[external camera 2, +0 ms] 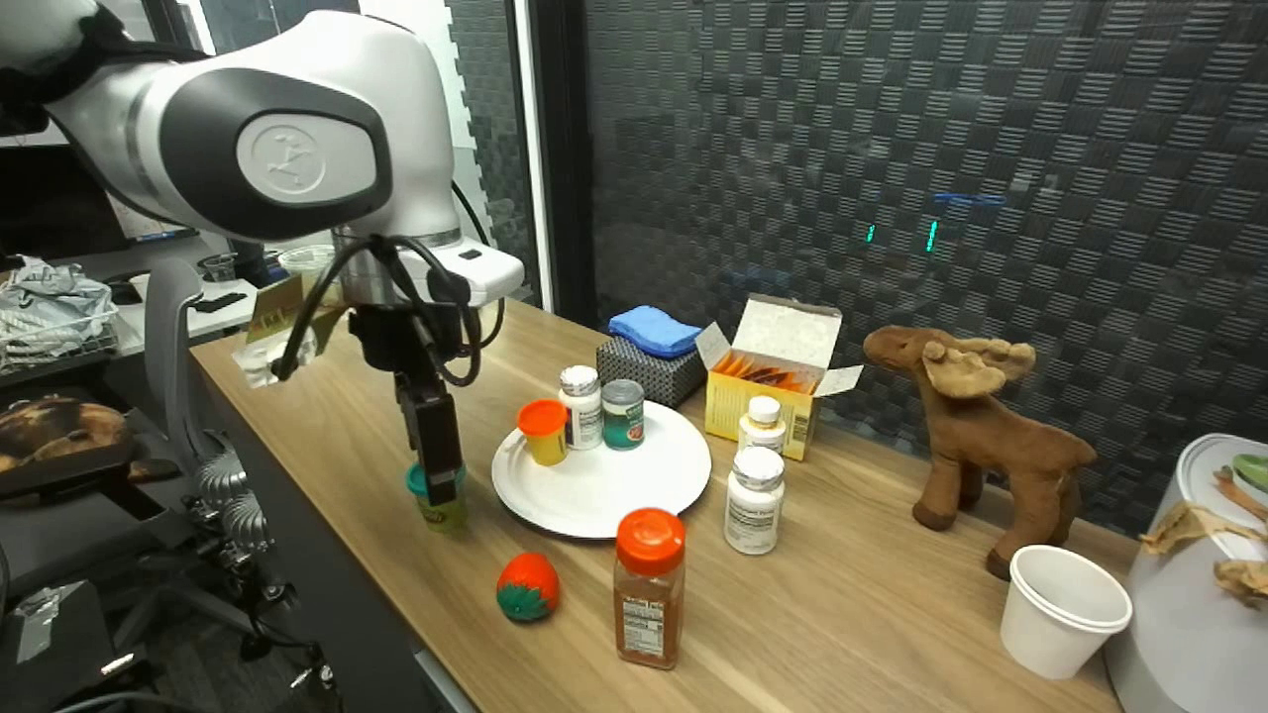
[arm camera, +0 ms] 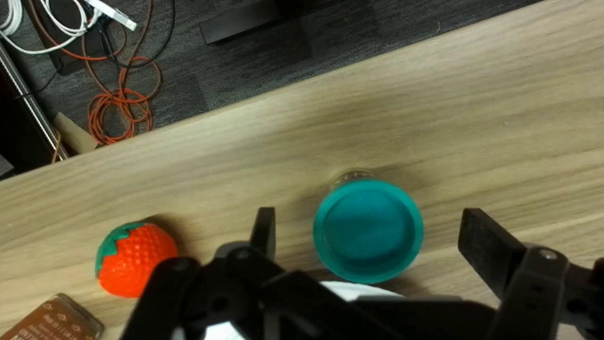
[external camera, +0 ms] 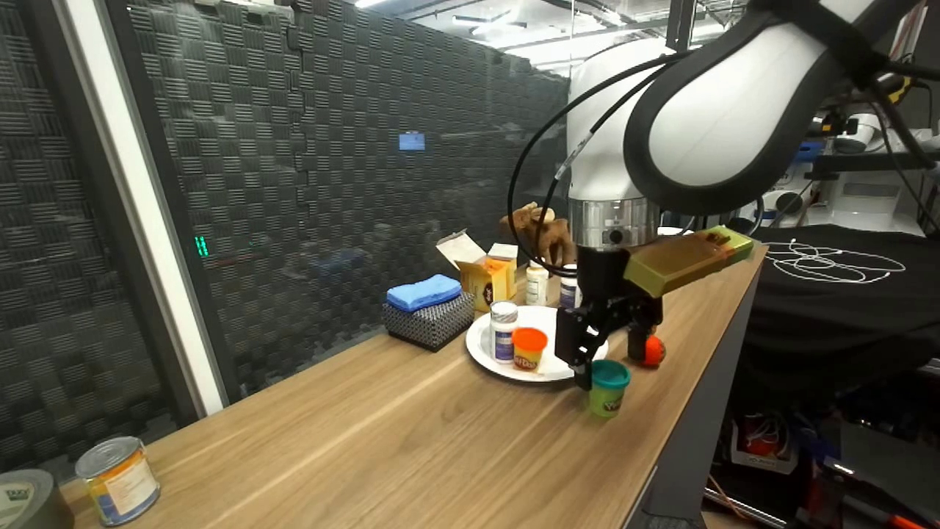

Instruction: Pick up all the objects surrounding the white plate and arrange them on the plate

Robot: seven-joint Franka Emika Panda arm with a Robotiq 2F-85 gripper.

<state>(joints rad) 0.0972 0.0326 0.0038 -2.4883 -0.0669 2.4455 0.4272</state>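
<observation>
My open gripper (arm camera: 370,232) straddles the teal-lidded green cup (arm camera: 368,229), one finger on each side with gaps, touching neither side in the wrist view. That green cup (external camera: 609,389) stands upright beside the white plate (external camera 2: 644,495). On the plate sit an orange-lidded cup (external camera 2: 544,432), a white bottle (external camera 2: 582,408) and a green jar (external camera 2: 623,414). Around it on the table are the red strawberry-like ball (external camera 2: 528,586), a red-capped bottle (external camera 2: 649,589) and two white bottles, a nearer white bottle (external camera 2: 755,501) and a farther white bottle (external camera 2: 762,426).
Behind the plate are a yellow-and-white carton (external camera 2: 761,396) and a dark box (external camera: 429,320) with a folded blue cloth (external camera: 424,292) on top. A toy moose (external camera 2: 991,436) and white paper cups (external camera 2: 1060,614) stand farther along. A labelled tin (external camera: 117,481) is at the opposite end.
</observation>
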